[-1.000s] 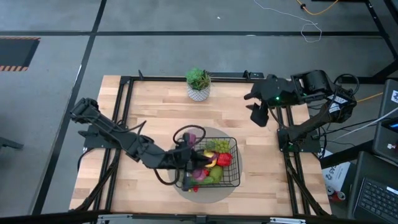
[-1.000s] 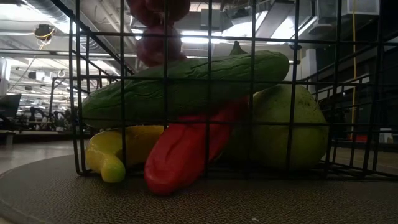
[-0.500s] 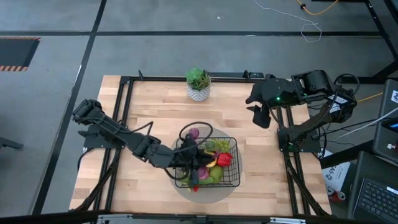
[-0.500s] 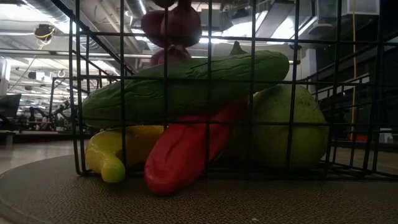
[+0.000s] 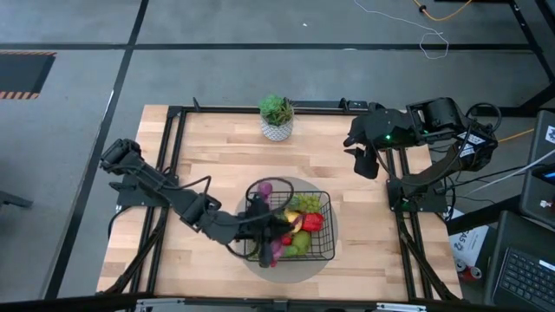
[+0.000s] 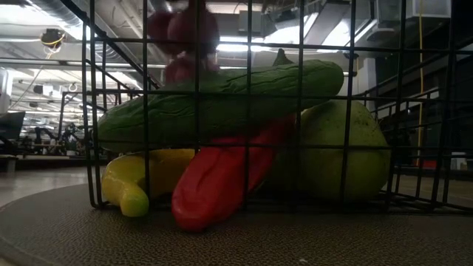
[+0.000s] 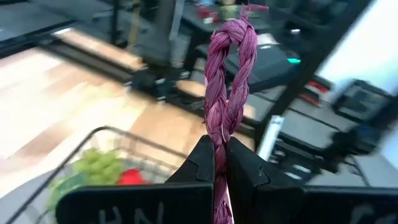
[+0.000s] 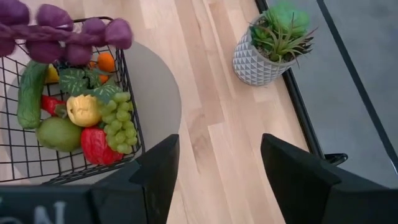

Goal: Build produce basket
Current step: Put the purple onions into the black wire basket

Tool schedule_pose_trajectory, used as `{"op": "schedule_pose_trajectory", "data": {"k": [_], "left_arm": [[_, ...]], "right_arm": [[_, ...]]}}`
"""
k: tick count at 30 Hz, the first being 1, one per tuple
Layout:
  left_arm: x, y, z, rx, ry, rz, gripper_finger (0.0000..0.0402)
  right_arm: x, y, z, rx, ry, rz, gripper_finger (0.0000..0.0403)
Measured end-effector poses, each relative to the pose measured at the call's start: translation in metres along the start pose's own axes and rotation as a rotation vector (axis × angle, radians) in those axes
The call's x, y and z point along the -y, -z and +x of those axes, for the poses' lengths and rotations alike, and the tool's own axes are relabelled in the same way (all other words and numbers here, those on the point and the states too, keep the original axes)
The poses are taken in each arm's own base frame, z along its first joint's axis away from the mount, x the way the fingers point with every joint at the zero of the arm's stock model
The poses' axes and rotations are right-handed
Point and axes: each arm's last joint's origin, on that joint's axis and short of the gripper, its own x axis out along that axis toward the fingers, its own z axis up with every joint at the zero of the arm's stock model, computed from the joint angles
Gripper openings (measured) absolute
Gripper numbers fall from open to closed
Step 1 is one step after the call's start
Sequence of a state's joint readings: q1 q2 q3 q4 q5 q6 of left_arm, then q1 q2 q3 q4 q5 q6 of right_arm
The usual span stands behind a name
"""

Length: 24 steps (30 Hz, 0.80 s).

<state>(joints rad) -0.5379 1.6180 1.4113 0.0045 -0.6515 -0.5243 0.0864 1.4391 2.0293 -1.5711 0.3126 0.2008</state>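
Observation:
The black wire basket [image 5: 329, 227] stands on a round grey mat and holds a cucumber [image 6: 222, 100], a pear [image 6: 344, 151], a red pepper [image 6: 222, 177], a banana [image 6: 137, 181] and green grapes [image 8: 118, 121]. My left gripper [image 7: 219, 163] reaches over the basket's left side [image 5: 260, 224], shut on a braided string of purple onions [image 8: 62, 31]. The string shows just above the cucumber in the low view [image 6: 181, 37]. My right gripper [image 8: 214, 174] stands open, high over the table's far right part [image 5: 364, 158], with nothing between its fingers. My left gripper pinches the twisted purple braid [image 7: 219, 146] of the onion string between its two fingers. The braid's looped end [image 7: 231, 56] sticks out beyond the fingertips. The fingers lie nearly level and come from the table's left. The purple onions hang over the basket's produce, off the table.
A potted green plant in a white pot [image 5: 277, 117] stands at the table's far edge, also seen in the right wrist view [image 8: 270, 43]. The round mat [image 5: 290, 270] lies under the basket. Bare wooden tabletop [image 8: 217, 118] lies between basket and plant.
My left gripper has rolled about its own line and sunk a little over the basket, staying shut on the braid. The purple onions have swayed sideways above the cucumber. The right gripper has rolled slightly without leaving its place.

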Motion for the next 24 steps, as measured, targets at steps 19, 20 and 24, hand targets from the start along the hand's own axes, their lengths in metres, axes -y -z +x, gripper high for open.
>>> {"op": "schedule_pose_trajectory", "data": {"k": [19,20,24], "left_arm": [[-0.046,0.008,0.03,-0.152,-0.19,-0.214,0.0038],[-0.047,0.01,0.03,-0.159,-0.193,-0.208,0.0042],[-0.046,0.009,0.03,-0.154,-0.186,-0.179,0.0046]], "right_arm": [[-0.004,0.004,0.015,-0.063,0.012,-0.048,0.0226],[-0.005,0.005,0.019,-0.08,0.015,-0.054,0.0226],[-0.01,0.011,0.036,-0.148,0.027,-0.091,0.0226]]}}
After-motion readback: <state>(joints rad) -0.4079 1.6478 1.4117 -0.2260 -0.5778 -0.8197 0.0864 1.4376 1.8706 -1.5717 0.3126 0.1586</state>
